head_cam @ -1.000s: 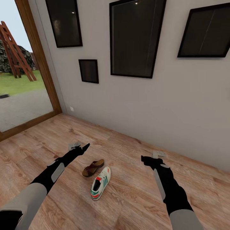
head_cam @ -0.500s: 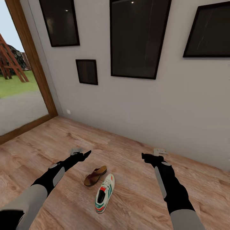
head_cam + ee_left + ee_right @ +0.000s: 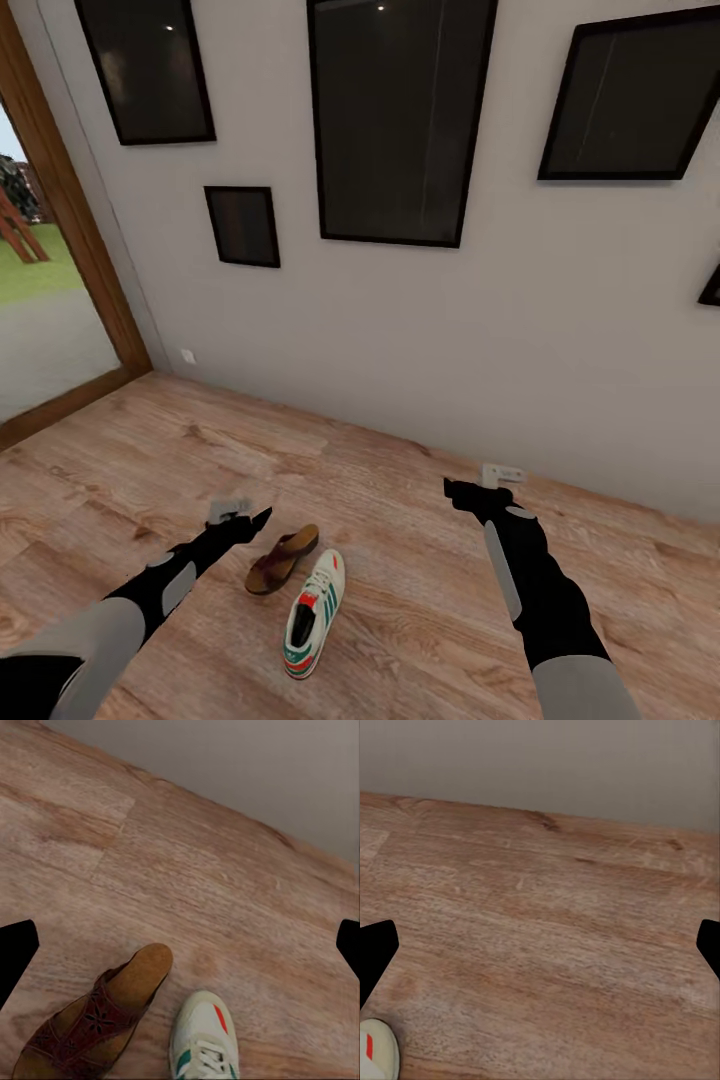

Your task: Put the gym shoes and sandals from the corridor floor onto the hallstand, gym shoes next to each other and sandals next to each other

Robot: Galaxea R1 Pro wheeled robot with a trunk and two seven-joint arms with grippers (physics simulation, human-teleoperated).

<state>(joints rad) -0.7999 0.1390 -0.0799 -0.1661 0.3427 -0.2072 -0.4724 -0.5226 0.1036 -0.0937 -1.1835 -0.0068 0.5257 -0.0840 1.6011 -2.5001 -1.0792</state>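
One dark brown sandal (image 3: 282, 558) lies on the corridor floor (image 3: 400, 600), and a cream-white gym shoe (image 3: 314, 612) with green stripes lies right beside it, nearer to me. My left gripper (image 3: 258, 517) hovers just left of the sandal, open and empty. Through the left wrist view, the sandal (image 3: 94, 1024) and the gym shoe's toe (image 3: 202, 1039) lie below the left gripper (image 3: 180, 952). My right gripper (image 3: 452, 490) hangs open over bare floor to the right of the shoes. A sliver of the gym shoe (image 3: 373, 1046) shows beside the right gripper (image 3: 540, 949). The hallstand is out of view.
A pale wall (image 3: 400, 340) with several black-framed pictures (image 3: 400, 120) runs close behind the shoes. A wood-framed glass door (image 3: 60, 200) stands at the left. A small white socket plate (image 3: 502, 472) sits low on the wall near the glass door.
The camera has turned, sliding the door toward the left edge. My left gripper has dropped closer to the sandal. The right arm holds its pose.
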